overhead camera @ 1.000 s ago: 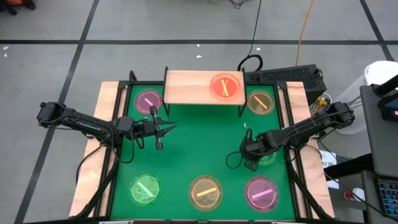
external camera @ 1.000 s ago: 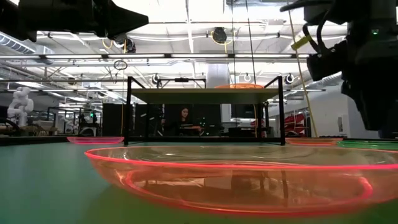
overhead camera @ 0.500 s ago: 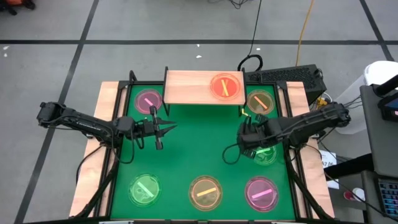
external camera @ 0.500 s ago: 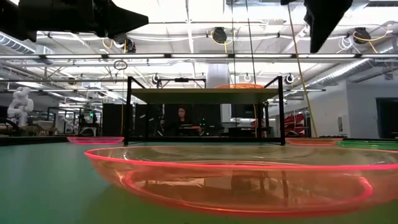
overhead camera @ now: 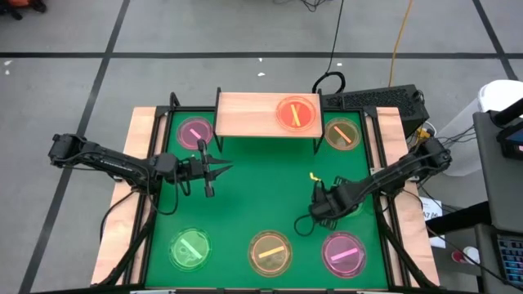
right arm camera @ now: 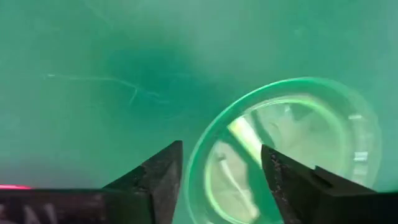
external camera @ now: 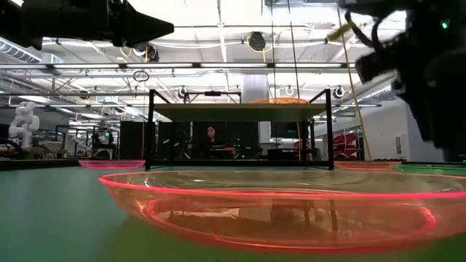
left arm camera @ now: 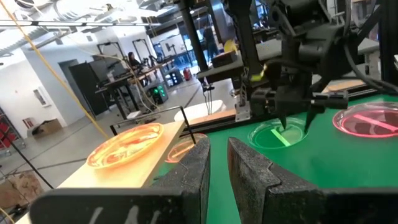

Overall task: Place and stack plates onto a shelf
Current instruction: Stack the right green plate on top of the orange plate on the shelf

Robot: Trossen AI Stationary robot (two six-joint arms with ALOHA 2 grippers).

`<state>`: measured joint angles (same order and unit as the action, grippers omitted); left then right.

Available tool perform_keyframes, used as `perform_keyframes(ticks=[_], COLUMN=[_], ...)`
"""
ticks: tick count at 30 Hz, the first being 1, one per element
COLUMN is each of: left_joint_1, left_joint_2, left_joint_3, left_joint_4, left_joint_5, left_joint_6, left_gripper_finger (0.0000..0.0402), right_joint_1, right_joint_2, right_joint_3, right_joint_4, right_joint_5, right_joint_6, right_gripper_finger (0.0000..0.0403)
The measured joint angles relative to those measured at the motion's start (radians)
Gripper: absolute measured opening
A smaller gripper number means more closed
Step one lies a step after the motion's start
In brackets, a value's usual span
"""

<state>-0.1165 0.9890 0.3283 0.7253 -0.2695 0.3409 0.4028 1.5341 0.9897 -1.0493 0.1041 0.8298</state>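
The shelf (overhead camera: 267, 115) stands at the far edge of the green mat (overhead camera: 261, 196), and one orange plate (overhead camera: 297, 113) lies on its right half; the left half of the board is bare. Just left of the shelf a pink plate (overhead camera: 195, 132) lies on the mat, and just right of the shelf lies another orange plate (overhead camera: 341, 134). Along the near edge sit a green plate (overhead camera: 189, 249) on the left, an orange plate (overhead camera: 270, 252) in the middle and a pink plate (overhead camera: 342, 252) on the right.

A second green plate (right arm camera: 289, 149) lies on the right side of the mat, mostly hidden under the right arm in the high view. The right gripper (right arm camera: 221, 163) hangs just above its rim, jaws spread wide with one finger on either side of the rim, grasping nothing.

The left gripper (overhead camera: 222, 168) waits over the left-centre of the mat, near the pink plate left of the shelf. Its jaws stand only a narrow gap apart and are empty.

The mat covers a wooden desk (overhead camera: 122, 204).
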Motion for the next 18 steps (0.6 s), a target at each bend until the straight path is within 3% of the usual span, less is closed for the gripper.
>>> perform_keyframes(ticks=[8,14,18], left_joint_1=[0.0,0.0,0.0], left_joint_2=[0.0,0.0,0.0], left_joint_3=[0.0,0.0,0.0], left_joint_4=[-0.001,-0.001,-0.001], left_joint_5=[0.0,-0.001,-0.001], left_joint_6=[0.001,0.004,0.004], left_gripper_finger=[0.0062,0.0062,0.0062], right_joint_1=[0.006,0.005,0.005], right_joint_2=[-0.003,-0.003,-0.005], right_joint_3=[-0.106,-0.161,-0.172], right_joint_4=[0.111,0.117,0.126], right_joint_5=[-0.007,-0.001,-0.005], right_joint_6=[0.075,0.094,0.094], right_gripper_finger=[0.0252,0.0244,0.0212])
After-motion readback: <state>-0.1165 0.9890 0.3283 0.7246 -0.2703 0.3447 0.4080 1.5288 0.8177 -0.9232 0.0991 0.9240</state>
